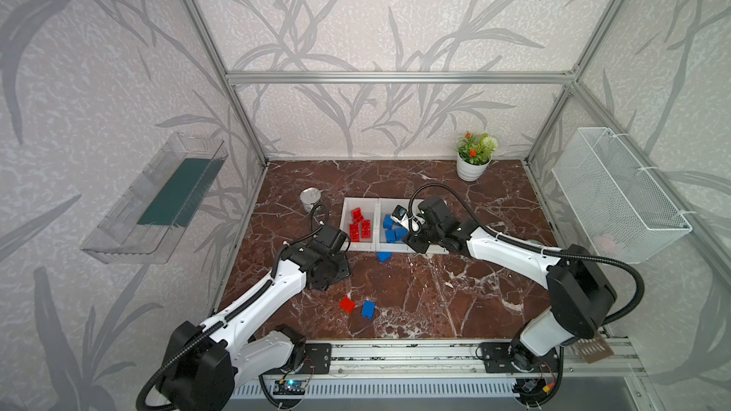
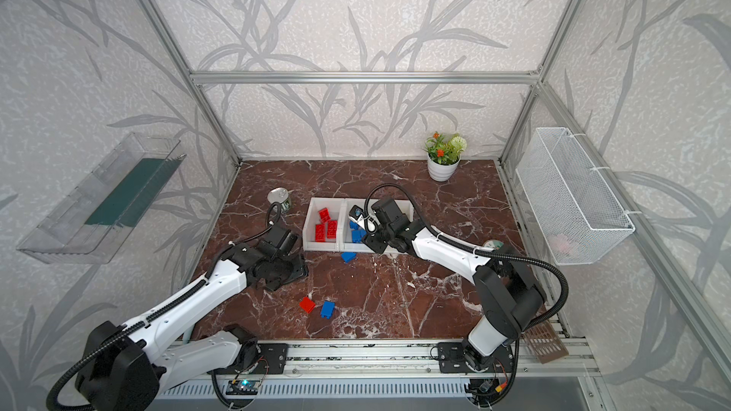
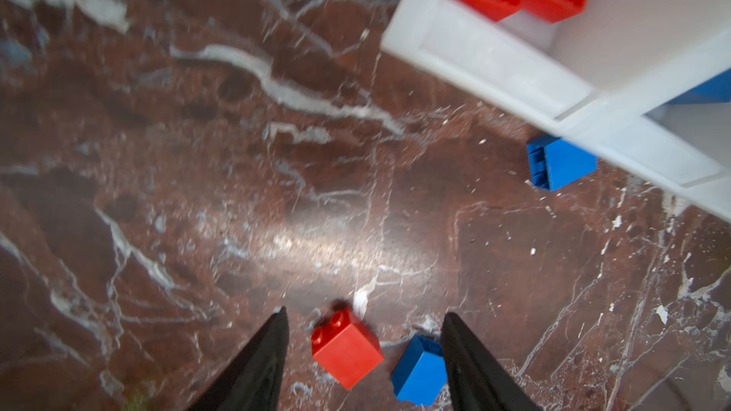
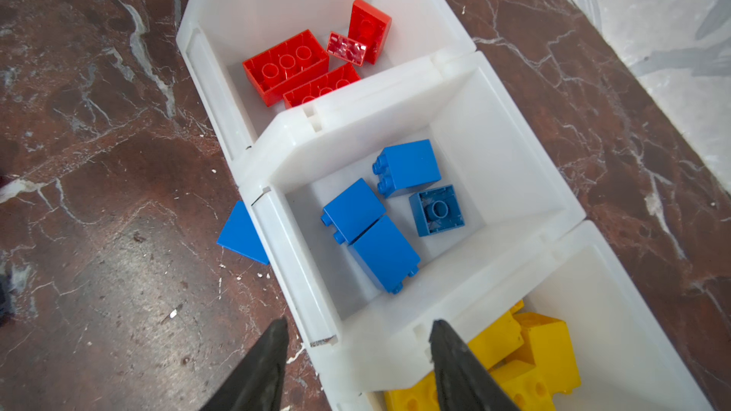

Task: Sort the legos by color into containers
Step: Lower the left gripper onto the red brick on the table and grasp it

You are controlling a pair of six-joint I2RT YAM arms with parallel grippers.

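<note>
Our left arm (image 1: 273, 290) stretched from the front rail across the counter (image 1: 435, 302), its wrist bent down short of the bins (image 1: 377, 227). The left tool (image 3: 364, 314) hung open and empty, fingers spread. In the wrist view a red brick (image 3: 346, 347) and a blue brick (image 3: 419, 369) showed between them, lying on the counter just beside each other and well apart from the bins. A stray blue brick (image 3: 561, 162) lay right against the front lip of the middle bin (image 4: 494, 144).

Our right arm (image 1: 510, 249) reached in from the front right with its forearm sloping left. Its wrist was over the wall between the middle bin and the right bin (image 4: 641, 330). The right tool (image 4: 358, 324) was open too, gripping nothing.

Red bricks (image 4: 285, 65) lay in the left bin (image 4: 197, 41), four blue bricks (image 4: 385, 251) in the middle bin, and yellow bricks (image 4: 550, 342) in the right bin.
</note>
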